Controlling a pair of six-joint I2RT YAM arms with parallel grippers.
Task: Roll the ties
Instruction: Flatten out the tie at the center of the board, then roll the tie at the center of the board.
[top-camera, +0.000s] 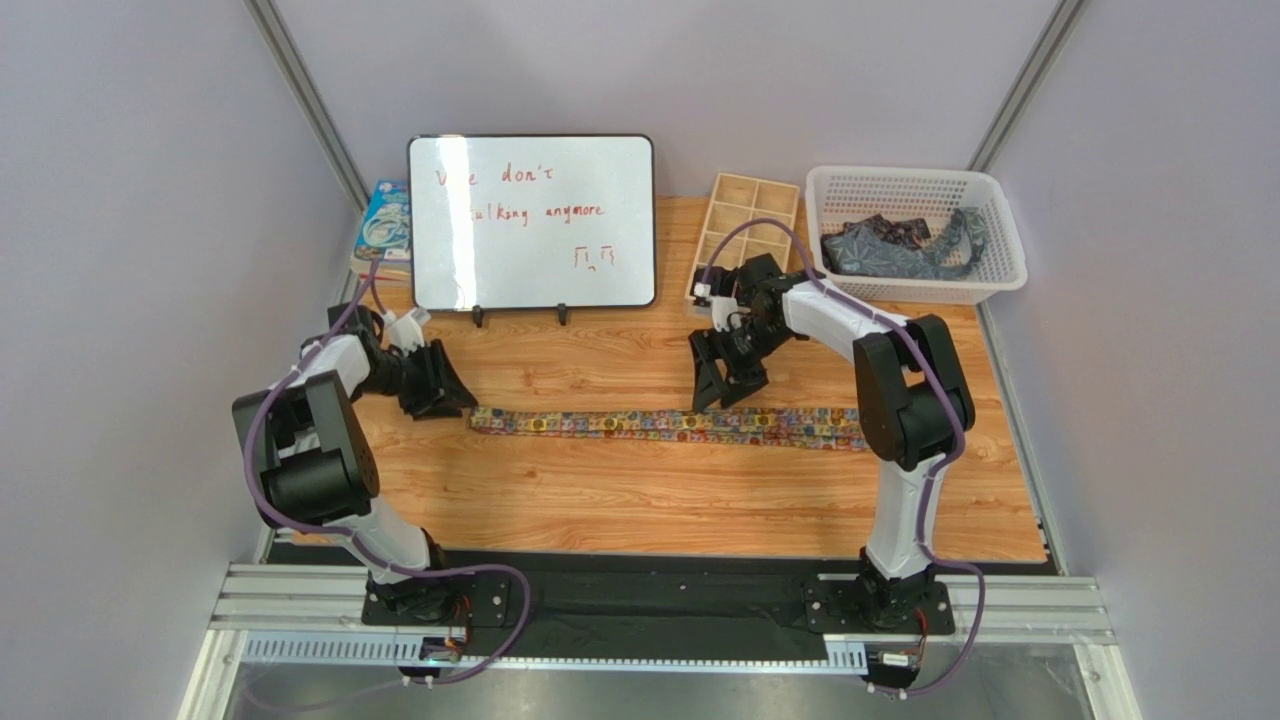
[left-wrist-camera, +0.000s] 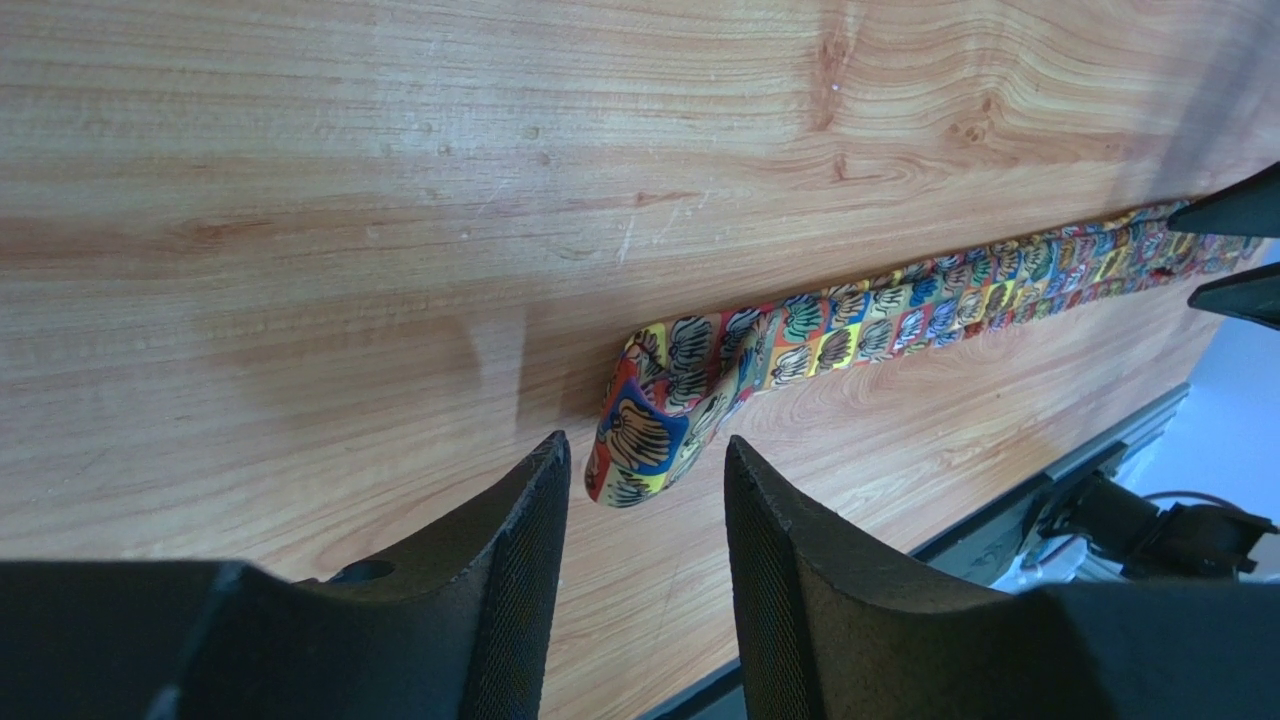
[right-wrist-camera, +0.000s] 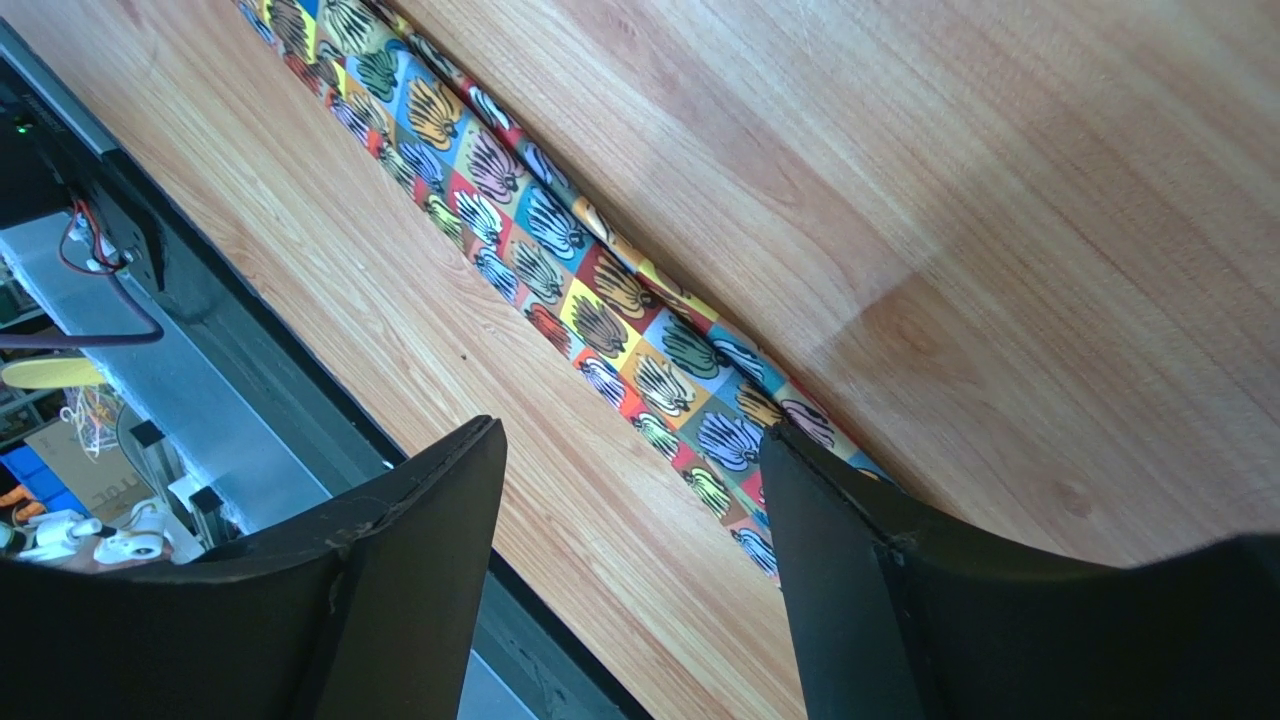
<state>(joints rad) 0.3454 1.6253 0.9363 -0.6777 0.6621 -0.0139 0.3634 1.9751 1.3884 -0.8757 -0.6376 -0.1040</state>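
multicoloured tie (top-camera: 676, 425) lies unrolled across the table (top-camera: 601, 510); dark ties (top-camera: 902, 245) heaped in basket (top-camera: 917, 177).

From above, your left arm (top-camera: 308, 450) is standing up from its base at 7 o'clock, bending sharply at the elbow and stretching its forearm toward 1 o'clock. Its wrist (top-camera: 394, 333) is tilting the left jaws down and toward 4 o'clock. They are standing partly apart, and the two dark fingers (left-wrist-camera: 511, 578) are showing a narrow gap between them. Your right arm (top-camera: 902, 393) is standing up from its base at 5 o'clock, folding at a high elbow and stretching its white forearm toward 10 o'clock. The right jaws are hanging below that forearm's end, pointing toward 6 o'clock, with their fingers (right-wrist-camera: 849, 570) spreading wide apart.
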